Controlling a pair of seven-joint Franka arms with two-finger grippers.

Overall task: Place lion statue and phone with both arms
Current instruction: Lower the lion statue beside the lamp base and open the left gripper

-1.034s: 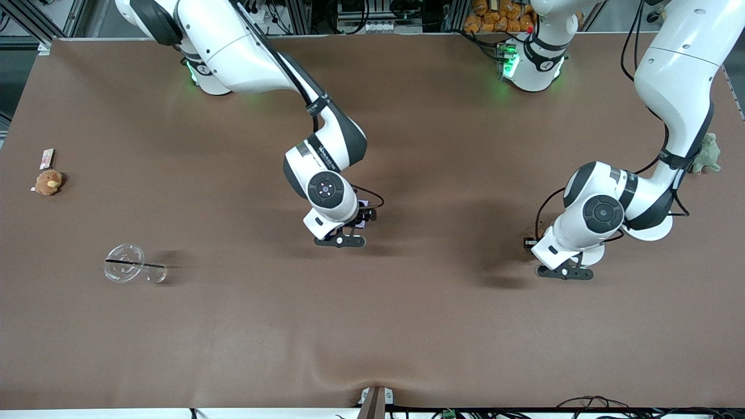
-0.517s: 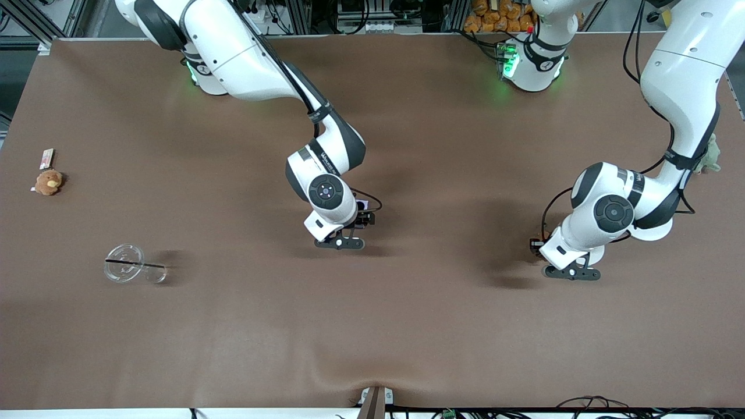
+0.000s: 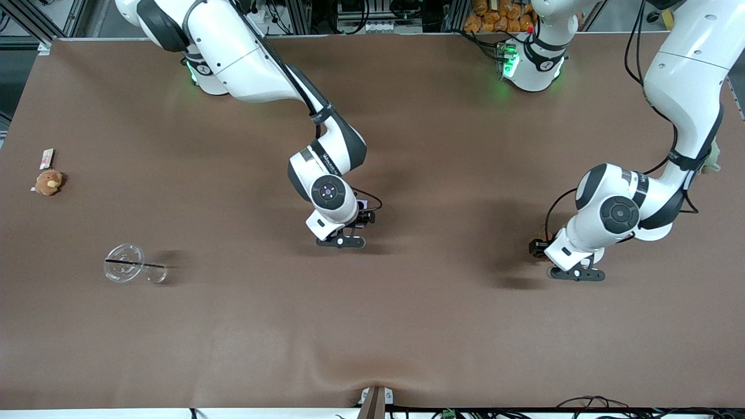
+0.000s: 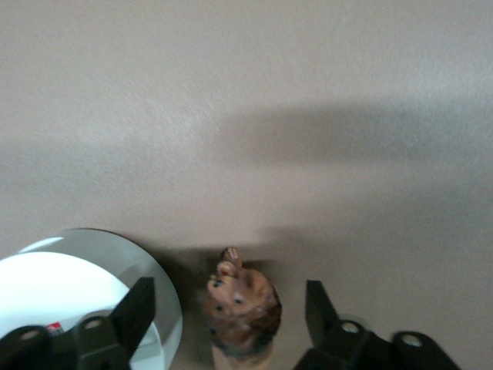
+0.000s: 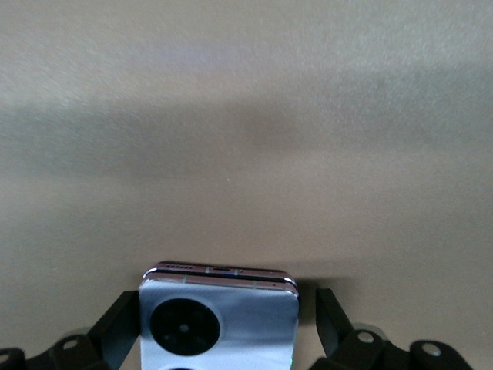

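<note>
1. Lion [image 4: 243, 312] stood on the table toward the left arm's end, roughly 3 o'clock from the phone in the front view. Looked hard, light and tippy; best gripped across the body.
2. Phone [image 5: 219, 324] lay near table centre. Stiff, slick, probably scratch-prone; grip the side edges.
3. Left gripper [image 4: 229, 297] straddled the lion, jaws wide, gaps either side.
4. Right gripper [image 5: 223, 301] flanked the phone, jaws wide, slim gap.
5. Only the wrist views showed these gaps and the white disc [image 4: 77, 285] beside the lion.

Brown table [image 3: 407, 326] filled frame, surface matte, soft shadows mid-frame. Metal framing [image 3: 52, 17] and cables ran along top edge. Green lights [image 3: 509, 61] glowed at upper centre.
</note>
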